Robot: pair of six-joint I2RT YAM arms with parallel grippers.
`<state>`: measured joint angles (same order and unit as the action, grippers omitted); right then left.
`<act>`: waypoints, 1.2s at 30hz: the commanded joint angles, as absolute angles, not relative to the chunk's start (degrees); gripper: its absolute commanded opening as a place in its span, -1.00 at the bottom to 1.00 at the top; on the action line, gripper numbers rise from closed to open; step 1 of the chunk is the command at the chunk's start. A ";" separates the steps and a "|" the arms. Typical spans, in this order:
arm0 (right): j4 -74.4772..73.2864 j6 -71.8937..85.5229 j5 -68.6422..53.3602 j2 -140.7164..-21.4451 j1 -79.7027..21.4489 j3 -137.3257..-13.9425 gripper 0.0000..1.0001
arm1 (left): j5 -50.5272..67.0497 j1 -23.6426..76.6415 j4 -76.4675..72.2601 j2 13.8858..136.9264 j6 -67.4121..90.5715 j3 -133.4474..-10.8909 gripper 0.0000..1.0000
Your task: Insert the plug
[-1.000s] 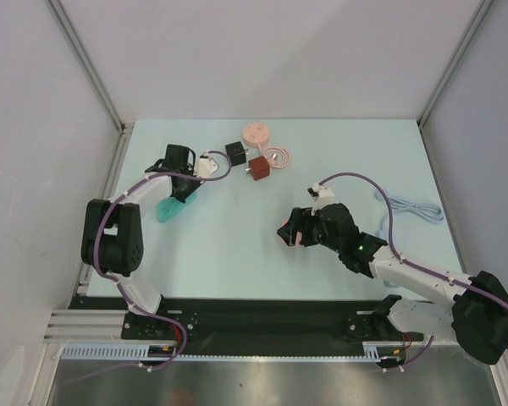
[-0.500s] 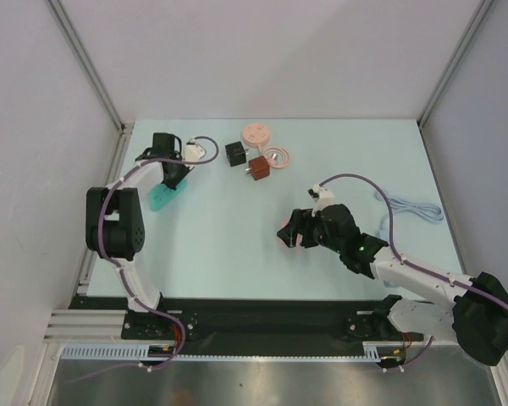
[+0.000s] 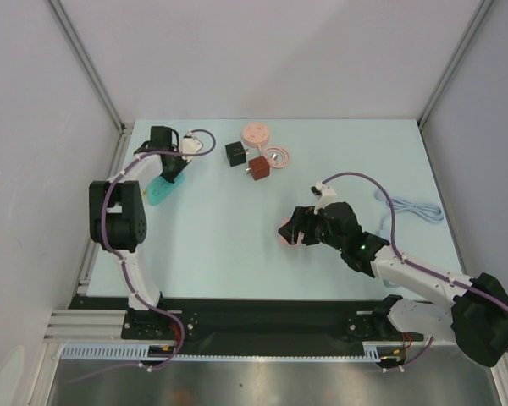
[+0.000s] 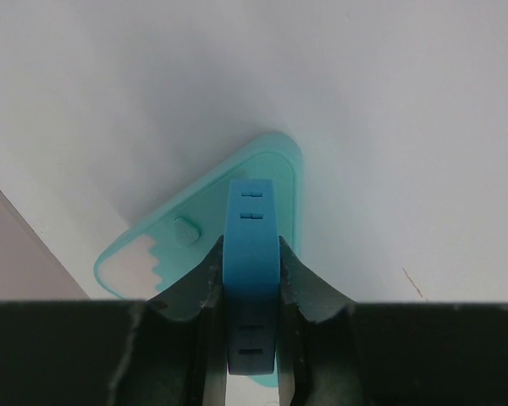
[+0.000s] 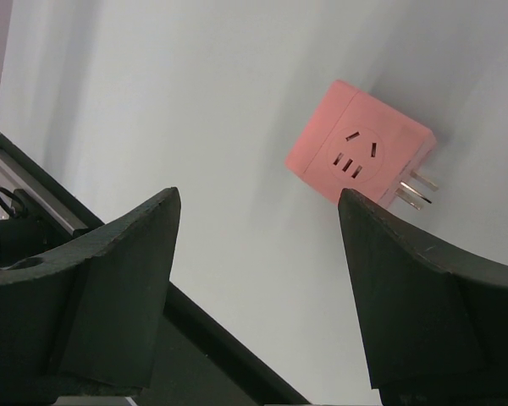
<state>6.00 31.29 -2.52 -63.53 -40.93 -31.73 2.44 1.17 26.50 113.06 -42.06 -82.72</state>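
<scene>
Reaching up the left edge of the table [image 3: 237, 237], the left arm folds sharply at its elbow and turns its wrist toward the far left corner. There the left gripper [image 3: 171, 167] points down, and its jaws are clamped on a narrow blue bar [image 4: 252, 254]. The bar lies across a teal piece [image 4: 186, 245] shaped like a rounded triangle, which is moving along with the gripper. Whether the bar is seated in the piece cannot be told. The right arm stretches low and diagonally from its base at the near right toward the middle of the table. The right gripper [image 5: 258, 193] hangs over bare table with its jaws spread wide and gripping nothing. A pink adapter [image 5: 360, 142] lies on the table just beyond the fingertips, sockets facing up, with its metal prongs [image 5: 415, 190] sticking out to one side. A black cube [image 3: 234, 152], a dark red cube [image 3: 257, 167] and a round pink disc [image 3: 256, 132] sit clustered near the far edge. A light blue cable [image 3: 411, 205] lies at the right side.
</scene>
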 commanded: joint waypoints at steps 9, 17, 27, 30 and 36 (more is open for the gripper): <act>6.86 31.20 -3.34 -60.03 -39.99 -31.11 0.59 | 10.11 7.29 34.10 105.65 -37.18 -69.27 -1.00; 6.86 31.29 -3.25 -58.80 -39.90 -30.67 0.59 | 12.04 17.39 34.01 96.60 -30.76 -61.79 -0.99; 5.45 31.11 -3.69 -55.55 -39.82 -30.41 0.59 | 7.03 25.49 38.14 98.70 -31.89 -65.47 -0.99; 5.27 30.85 -3.08 -55.11 -39.64 -30.41 0.60 | 4.66 25.49 38.06 100.37 -35.22 -67.41 -0.99; 9.22 31.99 -4.57 -62.81 -39.46 -32.15 0.51 | 0.98 25.40 36.92 102.57 -40.16 -69.61 -0.99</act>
